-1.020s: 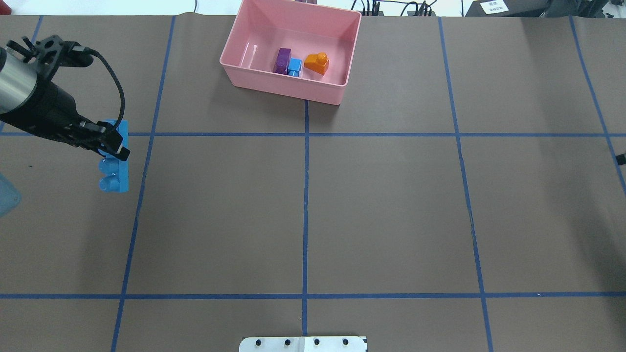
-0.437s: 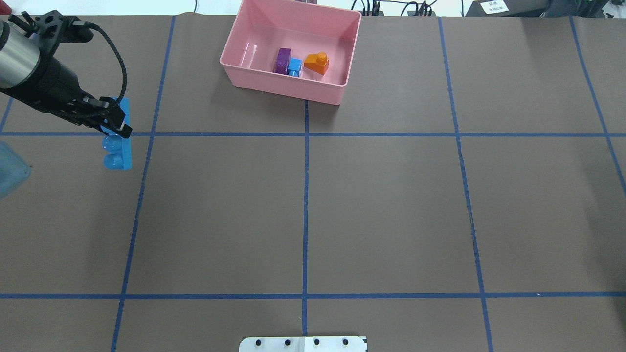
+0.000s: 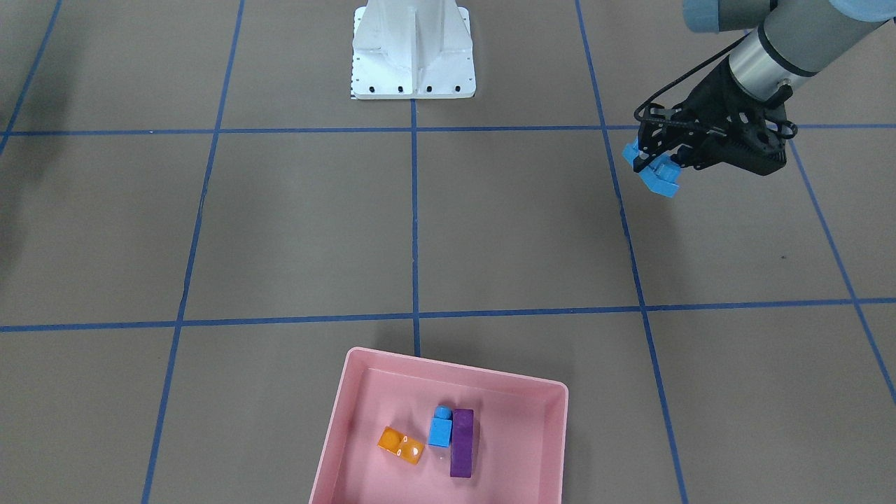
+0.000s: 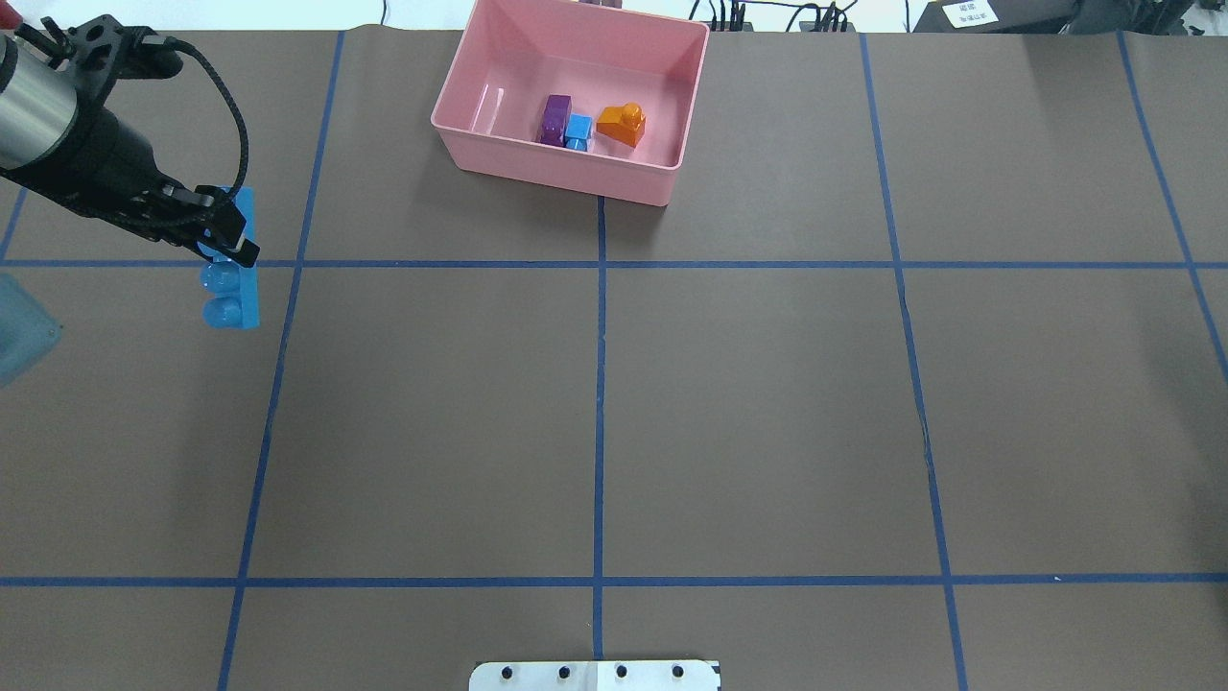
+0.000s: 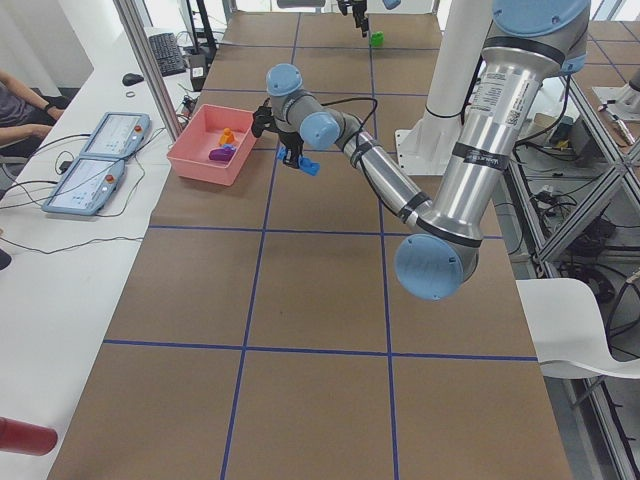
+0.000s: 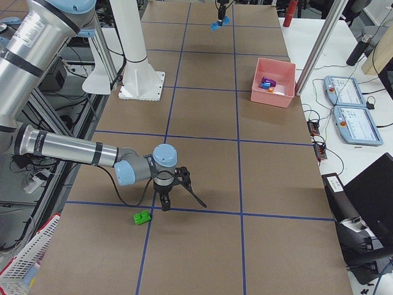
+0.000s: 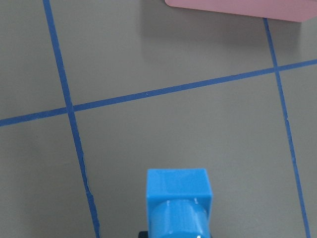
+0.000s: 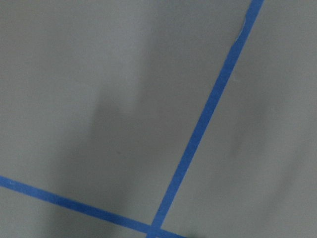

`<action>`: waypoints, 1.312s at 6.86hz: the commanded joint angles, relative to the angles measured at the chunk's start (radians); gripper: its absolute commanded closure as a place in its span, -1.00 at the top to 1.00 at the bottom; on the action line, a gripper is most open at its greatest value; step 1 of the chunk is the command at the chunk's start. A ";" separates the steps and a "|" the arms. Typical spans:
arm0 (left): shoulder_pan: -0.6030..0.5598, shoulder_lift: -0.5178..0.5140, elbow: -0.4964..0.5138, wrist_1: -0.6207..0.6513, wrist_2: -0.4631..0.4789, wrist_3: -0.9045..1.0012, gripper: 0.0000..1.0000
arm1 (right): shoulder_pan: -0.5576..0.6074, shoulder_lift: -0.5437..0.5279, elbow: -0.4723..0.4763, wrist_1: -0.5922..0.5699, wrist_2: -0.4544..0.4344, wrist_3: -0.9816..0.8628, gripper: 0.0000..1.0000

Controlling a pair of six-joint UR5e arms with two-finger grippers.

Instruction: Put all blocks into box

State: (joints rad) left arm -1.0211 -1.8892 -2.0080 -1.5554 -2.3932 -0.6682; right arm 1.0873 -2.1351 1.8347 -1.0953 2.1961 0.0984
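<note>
My left gripper [image 4: 226, 242] is shut on the long blue four-stud bar [image 4: 234, 293] and holds it above the table's left side, well left of the pink box [image 4: 556, 178]. The bar also shows in the front view [image 3: 662, 180] and the left wrist view [image 7: 178, 201]. In the box lie the purple block [image 4: 554, 119], the small blue cube [image 4: 578, 131] and the orange block [image 4: 622, 124]. The green cube [image 6: 143, 217] lies on the table close beside my right gripper [image 6: 164, 201], apart from it. I cannot tell whether the right gripper is open or shut.
The white base plate [image 4: 595, 675] stands at the table's near edge. Blue tape lines [image 4: 600, 384] divide the brown table into squares. Two tablets [image 5: 100, 165] and a seated operator [image 5: 15, 105] are beyond the box's side of the table.
My left gripper has carried the blue bar toward the far side of the table over the last second, then nearly stopped. The blocks in the box have not moved.
</note>
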 commanded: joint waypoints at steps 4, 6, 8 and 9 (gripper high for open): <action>-0.017 -0.030 0.018 0.002 0.005 0.002 -1.00 | -0.021 -0.023 -0.080 0.003 0.016 -0.092 0.98; -0.019 -0.091 0.063 0.002 0.006 0.001 -1.00 | -0.030 -0.023 -0.095 0.003 0.049 -0.089 0.97; -0.046 -0.224 0.191 0.002 0.015 0.001 -1.00 | -0.043 -0.011 -0.122 0.003 0.054 -0.083 0.70; -0.048 -0.279 0.248 0.000 0.022 0.002 -1.00 | -0.046 -0.008 -0.133 0.002 0.054 -0.080 0.35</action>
State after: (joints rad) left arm -1.0620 -2.0983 -1.8306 -1.5543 -2.3777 -0.6669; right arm 1.0467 -2.1485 1.7173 -1.0929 2.2489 0.0147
